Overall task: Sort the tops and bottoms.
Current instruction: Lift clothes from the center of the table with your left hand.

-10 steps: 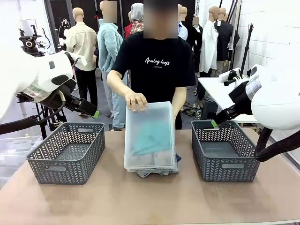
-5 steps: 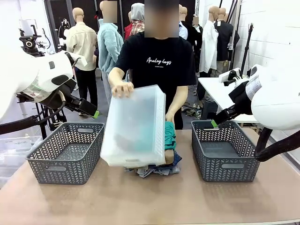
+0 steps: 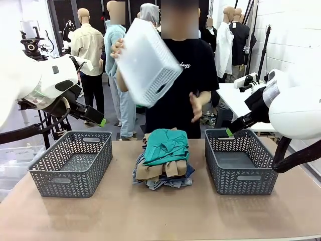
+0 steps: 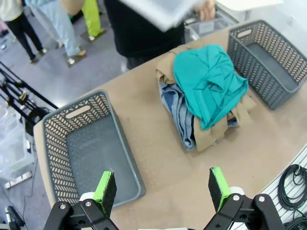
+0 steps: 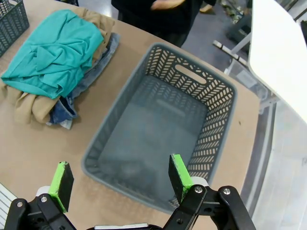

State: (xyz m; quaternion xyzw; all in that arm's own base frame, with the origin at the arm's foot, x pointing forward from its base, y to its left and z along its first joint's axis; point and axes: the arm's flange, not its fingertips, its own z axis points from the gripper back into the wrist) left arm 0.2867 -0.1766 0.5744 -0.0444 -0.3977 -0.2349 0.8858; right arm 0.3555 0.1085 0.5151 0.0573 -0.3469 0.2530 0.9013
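Observation:
The tops and bottoms lie in one pile at mid-table. A teal-green top (image 3: 165, 145) (image 4: 208, 84) (image 5: 50, 55) is uppermost, over a tan shirt (image 3: 160, 169) (image 4: 211, 136) (image 5: 24, 108). Blue denim bottoms (image 3: 163, 183) (image 4: 180, 115) (image 5: 62, 112) are underneath. My left gripper (image 3: 102, 122) (image 4: 163, 184) hangs open above the left basket (image 3: 55, 168) (image 4: 62, 129), holding nothing. High over the right basket (image 3: 241, 175) (image 5: 216, 129), my right gripper (image 3: 228, 132) (image 5: 117, 178) is open and empty too.
The person stands at the far edge, holding a translucent white bin (image 3: 148, 61) tilted overhead in one hand, the other hand (image 3: 194, 105) open in front of their body. Both grey lattice baskets are empty. A white side table (image 5: 283, 52) stands beyond the right basket.
The person has lifted the upturned bin off the clothes and raised it to head height, leaving the pile uncovered. Neither arm has moved.

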